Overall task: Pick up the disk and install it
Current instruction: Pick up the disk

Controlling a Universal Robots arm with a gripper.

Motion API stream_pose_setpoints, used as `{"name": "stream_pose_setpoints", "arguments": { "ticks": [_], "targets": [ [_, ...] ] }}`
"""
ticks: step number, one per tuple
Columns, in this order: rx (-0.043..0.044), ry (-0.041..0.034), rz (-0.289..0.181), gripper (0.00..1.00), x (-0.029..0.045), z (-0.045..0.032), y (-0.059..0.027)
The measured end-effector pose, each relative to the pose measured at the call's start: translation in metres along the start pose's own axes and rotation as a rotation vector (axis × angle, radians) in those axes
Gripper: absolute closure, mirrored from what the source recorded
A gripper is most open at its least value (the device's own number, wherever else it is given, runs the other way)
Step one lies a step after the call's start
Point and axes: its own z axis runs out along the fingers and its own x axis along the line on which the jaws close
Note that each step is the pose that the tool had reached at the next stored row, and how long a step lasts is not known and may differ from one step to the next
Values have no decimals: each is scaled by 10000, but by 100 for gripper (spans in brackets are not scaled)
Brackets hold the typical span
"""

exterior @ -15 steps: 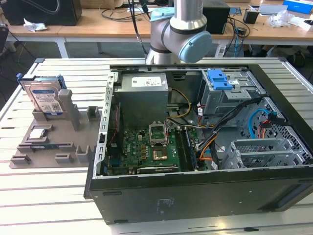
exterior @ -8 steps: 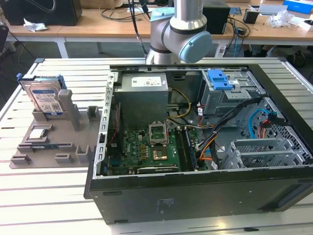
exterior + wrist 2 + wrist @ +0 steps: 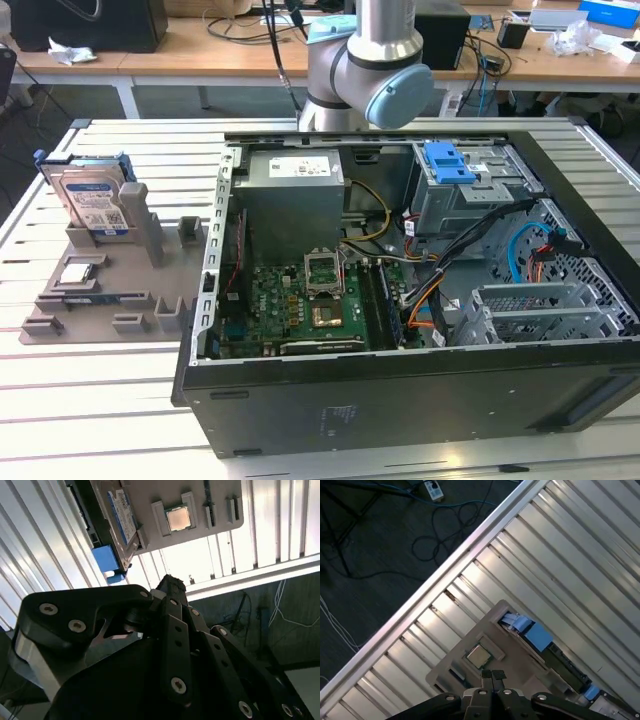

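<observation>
- Slatted metal table carries an open computer case and, to the exterior view's left of it, a grey tray.
- Desks strewn with cables and boxes run along behind.
- The disk stands on edge in a slot at the far end of the tray, with its white-and-blue label facing out and blue rails along its edges. Nothing touches it.
- A small square chip lies flat in a pocket nearer the tray's front.
- A blue bracket sits on the drive cage inside the case.
- The arm rises behind the case.
- In both wrist views the gripper hangs well clear of the tray, clenched, fingertips together with nothing between them.
- In the second wrist view the chip shows beyond the gripper's tip, and the disk is off to one side of it.
</observation>
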Motion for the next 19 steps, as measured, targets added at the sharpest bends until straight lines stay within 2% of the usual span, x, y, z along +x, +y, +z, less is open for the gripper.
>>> {"name": "stream_pose_setpoints", "arguments": {
  "ticks": [19],
  "targets": [
    [-68,72,-2764,89,0,0,0]
  ]
}}
